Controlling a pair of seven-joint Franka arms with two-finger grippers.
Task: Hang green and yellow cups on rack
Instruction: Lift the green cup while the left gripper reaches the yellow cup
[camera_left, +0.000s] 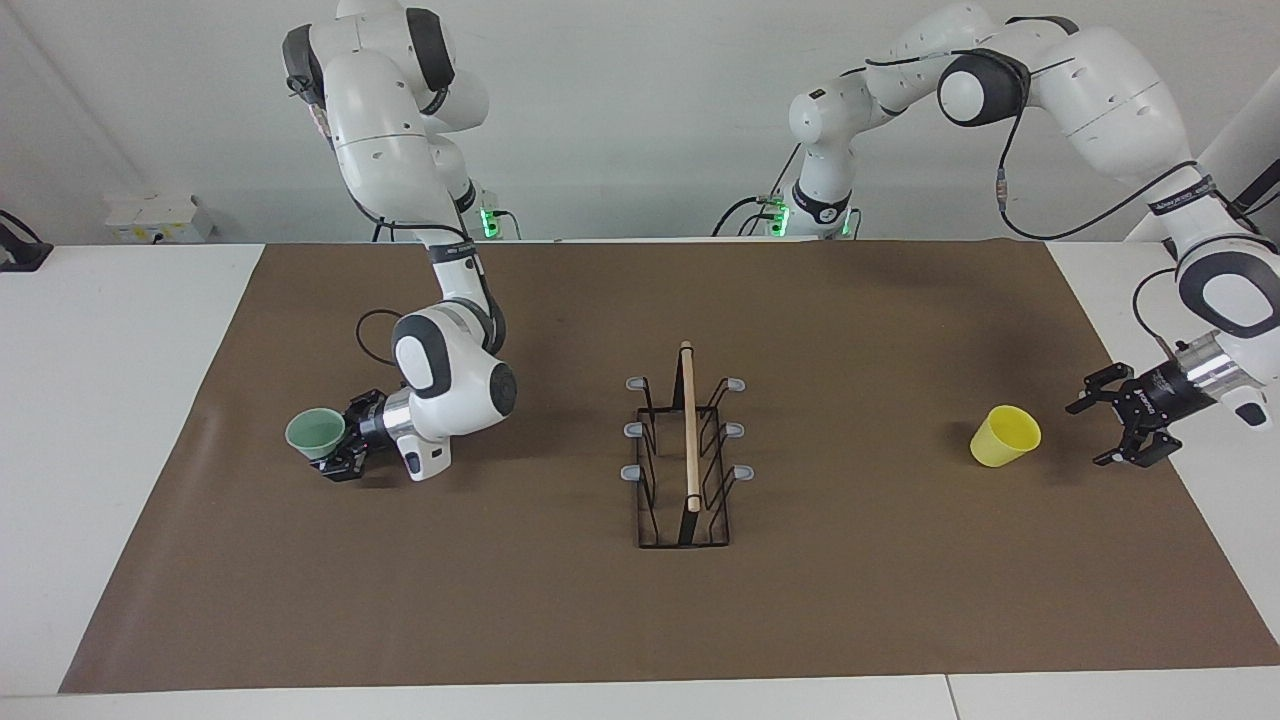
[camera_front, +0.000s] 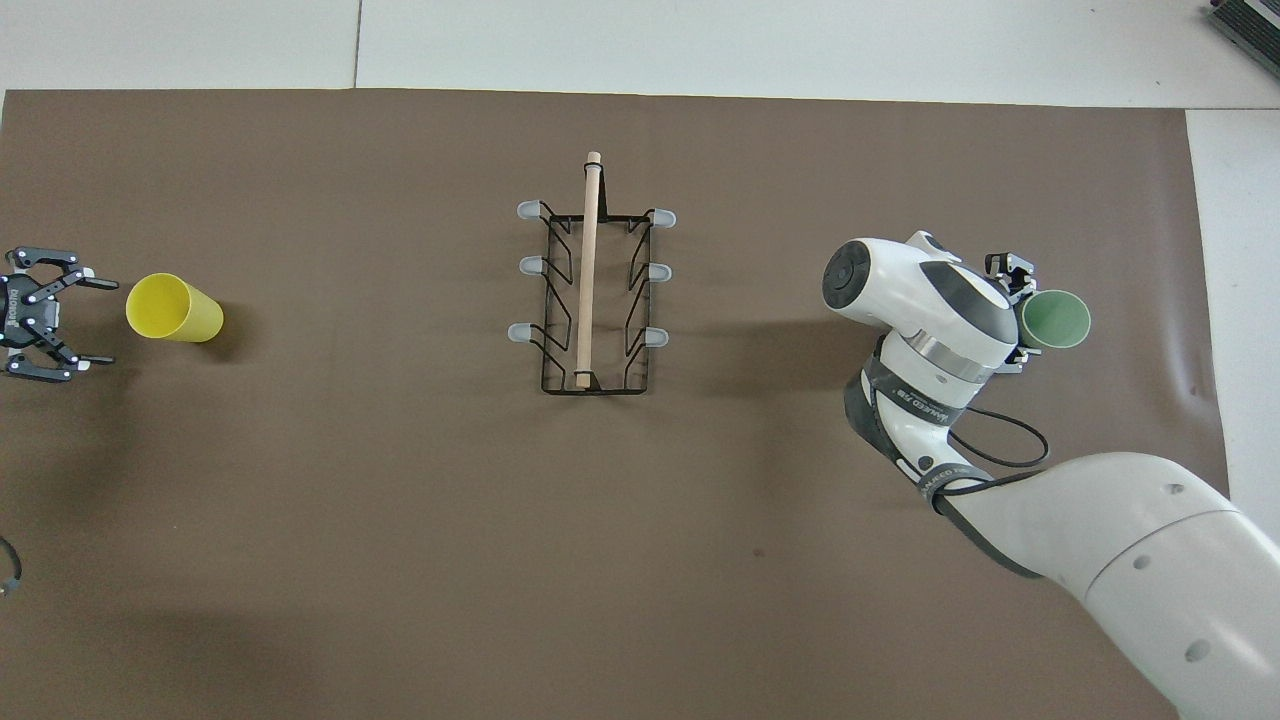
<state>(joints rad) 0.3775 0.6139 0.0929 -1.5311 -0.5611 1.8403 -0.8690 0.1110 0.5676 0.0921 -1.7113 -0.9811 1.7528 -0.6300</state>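
The pale green cup (camera_left: 314, 432) stands mouth up toward the right arm's end of the brown mat. My right gripper (camera_left: 338, 448) is low at the mat, its fingers on either side of the cup's body and closed on it; it also shows in the overhead view (camera_front: 1024, 318) with the green cup (camera_front: 1056, 318). The yellow cup (camera_left: 1005, 437) stands mouth up toward the left arm's end. My left gripper (camera_left: 1088, 435) is open and empty just beside it, apart from it. The black wire rack (camera_left: 688, 450) with its wooden rod stands mid-mat, all pegs bare.
The brown mat (camera_left: 640, 620) covers most of the white table. A black cable (camera_front: 1000, 450) loops by the right wrist. A small white box (camera_left: 158, 216) sits at the table's edge near the robots, toward the right arm's end.
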